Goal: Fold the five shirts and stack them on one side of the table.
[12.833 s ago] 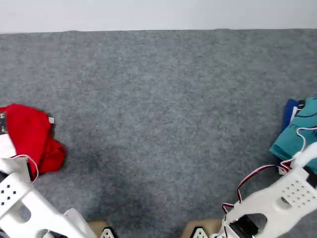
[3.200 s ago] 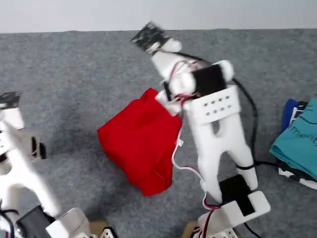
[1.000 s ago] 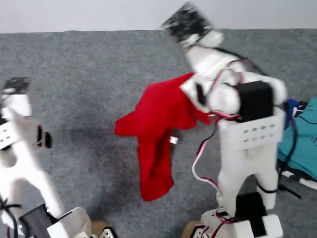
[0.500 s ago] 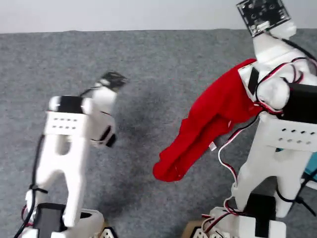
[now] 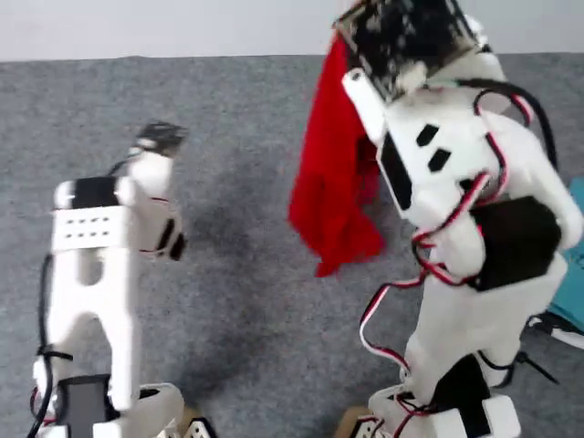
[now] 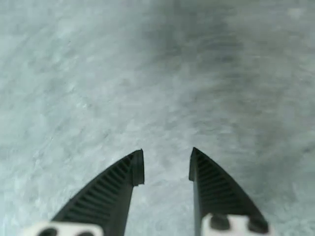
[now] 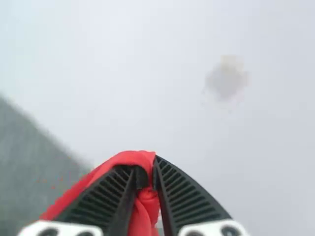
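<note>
A red shirt (image 5: 333, 173) hangs in the air over the middle of the grey table, gathered into a long drooping bunch. My right gripper (image 7: 145, 173) is shut on its top edge, the red shirt (image 7: 142, 201) pinched between the black jaws, and the right arm (image 5: 456, 182) is raised high at the right. My left gripper (image 6: 166, 167) is open over bare grey felt, nothing between its fingers. The left arm (image 5: 100, 246) stands at the left, apart from the shirt. A teal shirt (image 5: 575, 265) lies at the right edge, mostly hidden by the right arm.
The grey felt table (image 5: 228, 301) stretches wide between the two arms. A pale wall (image 5: 182, 27) runs behind the far edge of the table.
My right arm has lifted the red shirt up and toward the back, so it hangs more upright. The left arm has moved in toward the middle of the table.
</note>
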`<state>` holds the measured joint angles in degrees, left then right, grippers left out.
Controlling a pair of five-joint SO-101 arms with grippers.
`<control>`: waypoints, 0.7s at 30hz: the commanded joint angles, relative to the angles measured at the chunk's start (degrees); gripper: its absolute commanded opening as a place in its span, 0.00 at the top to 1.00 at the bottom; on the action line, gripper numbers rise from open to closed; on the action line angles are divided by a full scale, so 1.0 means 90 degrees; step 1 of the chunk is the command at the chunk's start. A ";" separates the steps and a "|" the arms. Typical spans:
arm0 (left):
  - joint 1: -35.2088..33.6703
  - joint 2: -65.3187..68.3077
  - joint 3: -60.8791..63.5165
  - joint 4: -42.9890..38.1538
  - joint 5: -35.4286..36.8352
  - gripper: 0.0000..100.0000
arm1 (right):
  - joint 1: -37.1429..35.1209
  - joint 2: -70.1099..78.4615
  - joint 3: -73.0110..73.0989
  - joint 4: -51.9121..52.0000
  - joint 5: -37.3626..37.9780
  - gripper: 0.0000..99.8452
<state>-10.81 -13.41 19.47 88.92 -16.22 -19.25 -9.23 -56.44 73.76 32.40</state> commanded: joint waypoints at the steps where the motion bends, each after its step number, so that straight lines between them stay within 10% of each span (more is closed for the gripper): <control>1: -0.0713 -0.0244 -0.0249 -0.0078 0.0020 0.85 | -0.0376 -0.0269 -0.0430 -0.0542 0.0469 0.99; 14: -0.0908 -0.0244 -0.0708 -0.0068 -0.0186 0.85 | 0.0484 0.0269 0.1104 0.0806 0.0752 0.99; 21: 0.0703 -0.0244 -0.0786 0.0029 -0.0166 0.85 | 0.1783 0.1431 0.2706 0.0767 0.0772 0.99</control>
<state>-11.25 -13.41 14.37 88.92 -17.71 -7.65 0.97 -34.46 80.79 38.55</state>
